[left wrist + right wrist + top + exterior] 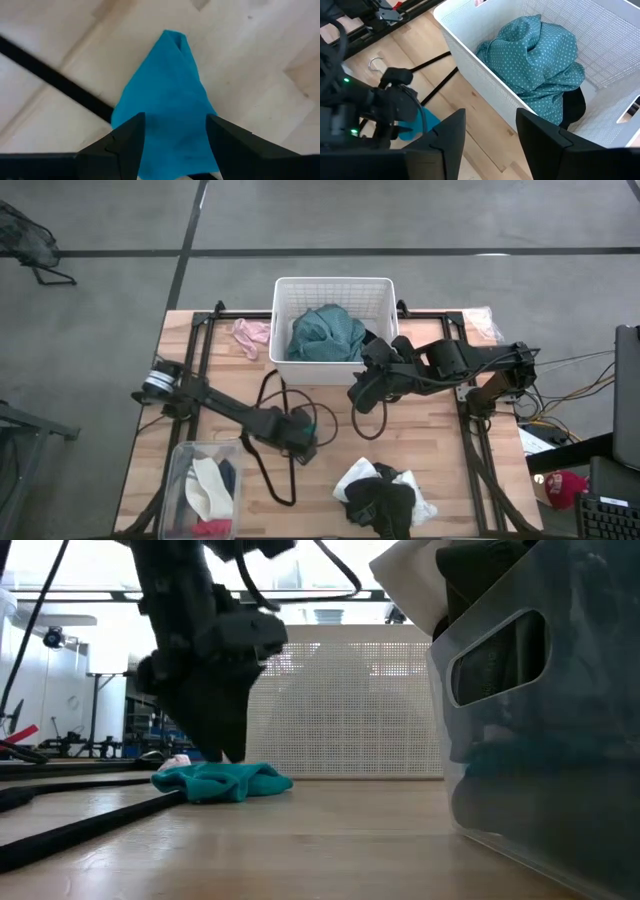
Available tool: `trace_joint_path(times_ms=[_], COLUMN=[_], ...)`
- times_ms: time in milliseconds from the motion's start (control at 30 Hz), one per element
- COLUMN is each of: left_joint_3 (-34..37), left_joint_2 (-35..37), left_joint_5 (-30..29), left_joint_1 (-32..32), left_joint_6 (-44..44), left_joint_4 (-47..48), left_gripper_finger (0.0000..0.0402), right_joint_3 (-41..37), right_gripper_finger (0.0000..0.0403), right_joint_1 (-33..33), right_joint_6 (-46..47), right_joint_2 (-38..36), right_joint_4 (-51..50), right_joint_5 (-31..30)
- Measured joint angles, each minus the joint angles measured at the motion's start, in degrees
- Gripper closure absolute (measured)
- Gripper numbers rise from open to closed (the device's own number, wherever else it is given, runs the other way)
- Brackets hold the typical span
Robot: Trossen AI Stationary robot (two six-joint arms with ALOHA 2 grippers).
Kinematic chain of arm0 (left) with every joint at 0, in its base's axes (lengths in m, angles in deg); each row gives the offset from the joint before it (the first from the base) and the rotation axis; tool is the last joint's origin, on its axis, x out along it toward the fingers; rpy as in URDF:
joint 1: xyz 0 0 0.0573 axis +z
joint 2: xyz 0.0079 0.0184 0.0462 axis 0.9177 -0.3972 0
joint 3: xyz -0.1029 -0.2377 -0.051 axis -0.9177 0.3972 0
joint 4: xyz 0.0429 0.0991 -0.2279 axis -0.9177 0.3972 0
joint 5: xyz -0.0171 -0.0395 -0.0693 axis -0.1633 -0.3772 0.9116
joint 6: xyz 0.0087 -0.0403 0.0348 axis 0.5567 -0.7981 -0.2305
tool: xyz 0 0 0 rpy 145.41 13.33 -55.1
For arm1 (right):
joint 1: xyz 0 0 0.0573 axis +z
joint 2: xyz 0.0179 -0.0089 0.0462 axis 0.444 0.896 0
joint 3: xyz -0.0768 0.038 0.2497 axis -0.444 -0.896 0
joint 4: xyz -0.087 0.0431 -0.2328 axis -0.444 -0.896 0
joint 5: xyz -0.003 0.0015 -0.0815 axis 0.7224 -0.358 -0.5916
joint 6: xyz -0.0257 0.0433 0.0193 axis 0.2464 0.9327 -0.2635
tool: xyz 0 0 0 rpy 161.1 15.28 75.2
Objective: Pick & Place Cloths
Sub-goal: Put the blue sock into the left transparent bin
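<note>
Nearest my low camera, a clear plastic bin (540,730) is filling the right third of the frame with cloth showing through it; from above it's sitting at the table's near-left corner with white, dark and pink pieces (212,492) inside. Using the white basket (334,292) as my landmark: the big dotted teal garment (540,60) is already lying in it. A pink piece (250,334) is sitting just left of it, and a black-and-white pile (382,494) is waiting well in front of it, so I'm guessing about halfway.

My left gripper (175,137) is hanging open-jawed over the small teal cloth (167,105), in front of the basket. That cloth is tapering to a point, long axis running straight away from the fingers. The right gripper (487,135) is hovering empty, jaws apart, at the basket's front-right corner.
</note>
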Motion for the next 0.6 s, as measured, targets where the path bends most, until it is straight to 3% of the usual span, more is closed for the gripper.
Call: trace_joint_path(times_ms=[333, 467, 600], left_joint_3=[0.0, 0.0, -0.1], left_joint_2=[-3.6, -3.7, -3.3], left_joint_5=[4.9, 6.0, 6.0], left_joint_1=[1.4, 2.0, 2.4], left_joint_6=[6.0, 6.9, 8.2], left_joint_4=[-4.1, -4.2, -4.7], left_gripper_finger=[0.0201, 0.0245, 0.0320], right_joint_3=[0.0, 0.0, 0.0], right_gripper_finger=[0.0248, 0.0257, 0.0266], right_joint_1=[0.0, 0.0, 0.0], right_joint_6=[0.0, 0.7, 0.9], right_joint_2=[0.0, 0.0, 0.0], right_joint_4=[0.0, 0.0, 0.0], right_joint_5=[0.3, 0.3, 0.3])
